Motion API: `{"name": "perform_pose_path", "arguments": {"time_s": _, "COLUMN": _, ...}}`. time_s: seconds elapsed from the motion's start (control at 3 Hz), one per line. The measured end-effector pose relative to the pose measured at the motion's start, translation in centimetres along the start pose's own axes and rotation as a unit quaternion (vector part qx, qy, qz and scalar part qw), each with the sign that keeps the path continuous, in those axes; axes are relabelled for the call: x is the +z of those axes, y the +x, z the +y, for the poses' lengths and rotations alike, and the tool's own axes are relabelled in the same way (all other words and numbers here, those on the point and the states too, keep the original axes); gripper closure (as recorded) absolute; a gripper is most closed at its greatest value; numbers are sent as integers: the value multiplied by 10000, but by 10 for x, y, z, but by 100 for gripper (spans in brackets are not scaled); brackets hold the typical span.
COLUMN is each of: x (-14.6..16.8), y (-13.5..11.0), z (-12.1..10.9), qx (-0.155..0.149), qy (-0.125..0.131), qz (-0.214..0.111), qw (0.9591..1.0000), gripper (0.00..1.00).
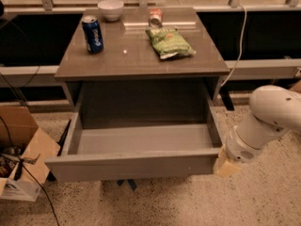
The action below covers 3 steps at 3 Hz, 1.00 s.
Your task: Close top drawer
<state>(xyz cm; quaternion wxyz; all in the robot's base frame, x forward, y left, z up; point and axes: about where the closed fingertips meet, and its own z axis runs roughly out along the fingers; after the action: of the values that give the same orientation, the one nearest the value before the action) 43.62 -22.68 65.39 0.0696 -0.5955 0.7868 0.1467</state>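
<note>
The top drawer [131, 166] of the grey-brown cabinet [141, 65] stands pulled far out toward me. Its plain flat front faces me and its light grey inside [141, 138] is empty. The lower drawers are hidden under it. My gripper [225, 166] is low at the right end of the drawer front, touching or almost touching its right corner. My white arm [268, 117] reaches in from the right edge of the camera view.
On the cabinet top stand a blue can [92, 34], a white bowl [111, 9], a green snack bag [170, 42] and a small tin [155, 18]. An open cardboard box [21, 149] with cables sits on the floor at left. A white cable [240, 36] hangs at right.
</note>
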Motion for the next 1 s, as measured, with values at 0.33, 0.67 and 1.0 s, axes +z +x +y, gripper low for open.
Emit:
{"name": "perform_pose_path", "arguments": {"time_s": 0.33, "x": 0, "y": 1, "z": 3, "qx": -1, "qy": 1, "qz": -1, "qw": 10000, "gripper": 100}}
{"name": "perform_pose_path", "arguments": {"time_s": 0.67, "x": 1, "y": -27, "z": -40, "qx": -340, "qy": 334, "qz": -401, "qw": 9981, "gripper": 100}}
{"name": "perform_pose_path", "arguments": {"time_s": 1.0, "x": 1, "y": -27, "z": -40, "qx": -340, "qy": 334, "qz": -401, "qw": 9981, "gripper": 100}}
